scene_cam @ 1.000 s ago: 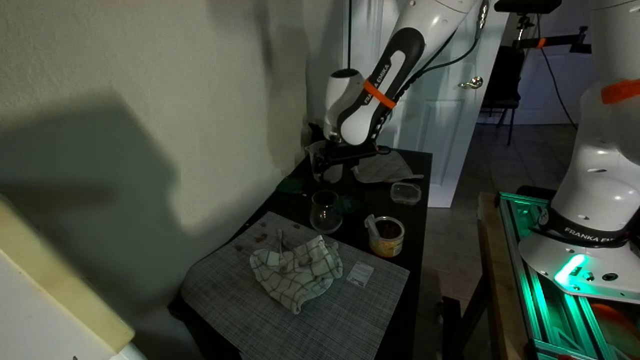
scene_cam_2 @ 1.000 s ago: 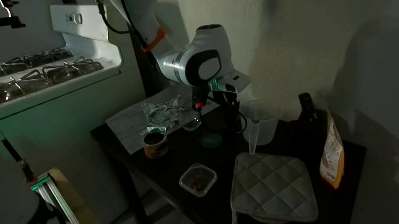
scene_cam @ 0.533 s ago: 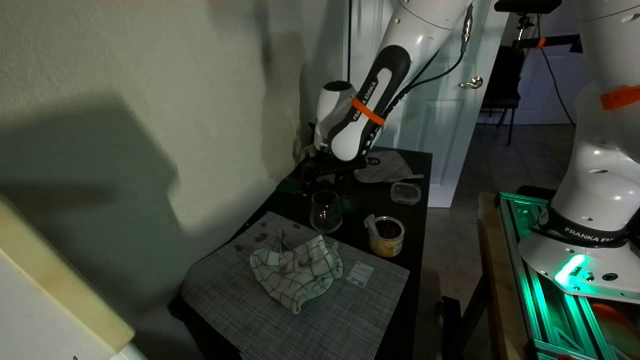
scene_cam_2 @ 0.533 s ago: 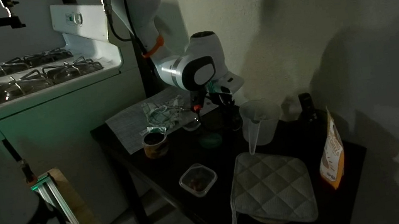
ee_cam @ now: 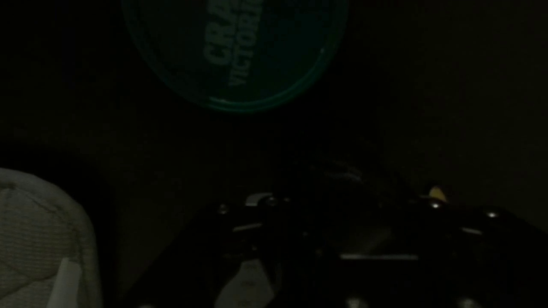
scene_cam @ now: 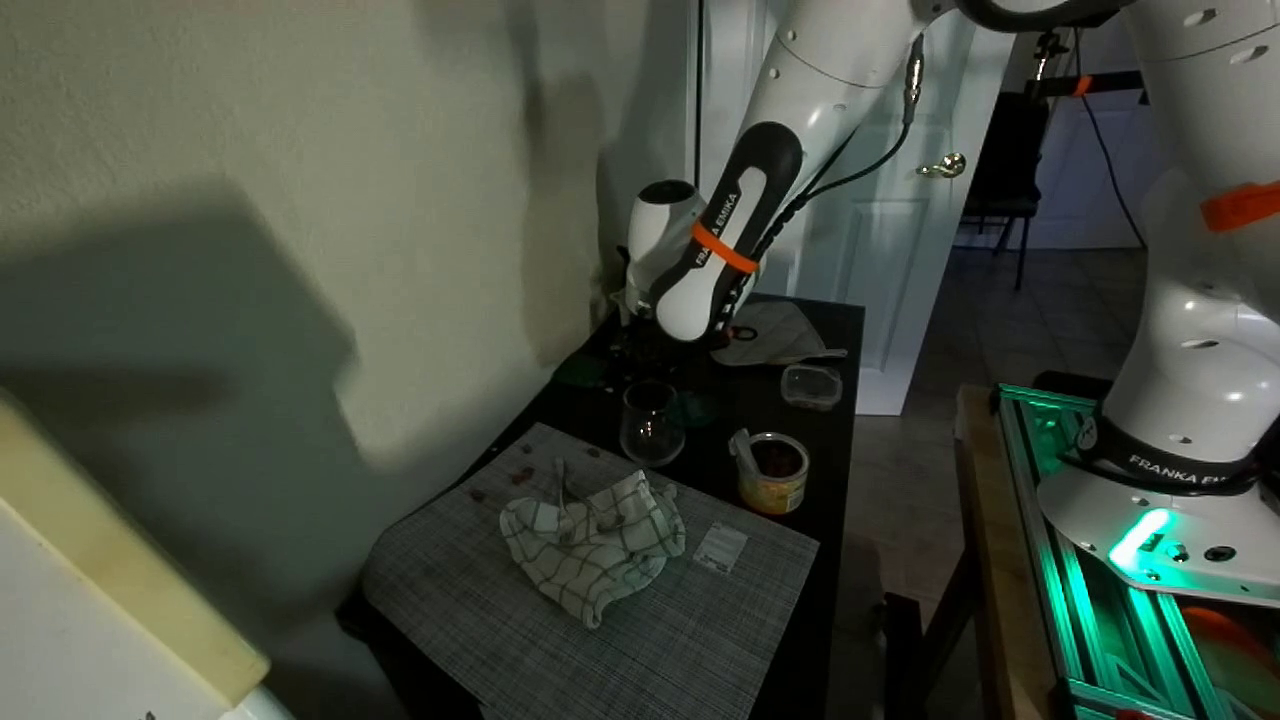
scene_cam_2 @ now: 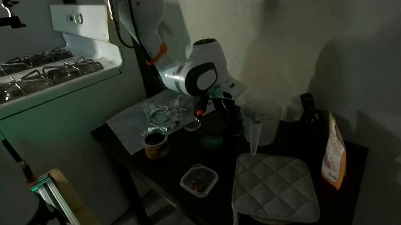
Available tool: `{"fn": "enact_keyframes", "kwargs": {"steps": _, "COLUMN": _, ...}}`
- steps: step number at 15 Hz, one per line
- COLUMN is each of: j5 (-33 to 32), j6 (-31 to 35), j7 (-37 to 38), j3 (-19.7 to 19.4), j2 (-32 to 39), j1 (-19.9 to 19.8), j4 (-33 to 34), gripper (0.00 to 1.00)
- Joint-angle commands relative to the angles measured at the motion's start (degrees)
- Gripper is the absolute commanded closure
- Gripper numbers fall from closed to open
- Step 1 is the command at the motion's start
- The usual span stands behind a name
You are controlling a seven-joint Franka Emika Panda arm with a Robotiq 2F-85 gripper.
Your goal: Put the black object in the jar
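Note:
My gripper [scene_cam_2: 233, 123] is low over the dark table, beside a clear plastic jug [scene_cam_2: 265, 129]. In an exterior view a clear round glass [scene_cam: 652, 440] stands just in front of the gripper [scene_cam: 635, 358]. Which of these clear vessels is the jar I cannot tell. The wrist view is very dark: glints show both sides of the gripper [ee_cam: 349, 188], but the fingertips are lost in black. The black object cannot be made out in any view. A faint shine between the jaws could belong to it or to a finger.
A green lid [ee_cam: 239, 55] lies close by. Around it are an opened tin [scene_cam_2: 156, 146], a clear plastic box [scene_cam_2: 199, 179], a quilted pot holder [scene_cam_2: 276, 192], a snack bag [scene_cam_2: 333, 156] and a checked cloth [scene_cam: 600, 560] on a grey mat. A wall runs along one table edge.
The arm has come down and the gripper has sunk to near table height between jug and glass. The other objects stand where they were.

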Motion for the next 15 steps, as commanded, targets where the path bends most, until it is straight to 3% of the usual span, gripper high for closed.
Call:
{"fn": "enact_keyframes", "kwargs": {"steps": 1, "j5": 1.3, "j6": -1.9, "j7": -0.3, "j3": 2.8, "j2": -2.8, "j1": -0.3, "j4": -1.3, "gripper": 0.74}}
{"fn": "enact_keyframes", "kwargs": {"steps": 5, "j5": 2.1, "j6": -1.4, "j7": -4.0, "j3": 7.9, "j2": -10.6, "j1": -2.1, "j4": -5.2, "gripper": 0.78}}
{"fn": "enact_keyframes", "kwargs": {"steps": 7, "j5": 1.6, "j6": 0.0, "j7": -3.7, "j3": 7.7, "j2": -14.9, "j1": -1.6, "j4": -7.2, "gripper": 0.79}}
{"fn": "enact_keyframes", "kwargs": {"steps": 11, "j5": -1.7, "j6": 0.5, "j7": -0.4, "j3": 3.3, "j2": -23.3, "j1": -1.9, "j4": -9.6, "gripper": 0.79}}
{"fn": "enact_keyframes", "kwargs": {"steps": 15, "j5": -3.5, "j6": -0.7, "j7": -0.9, "j3": -2.9, "j2": -26.6, "j1": -3.0, "j4": -9.3, "gripper": 0.79}}
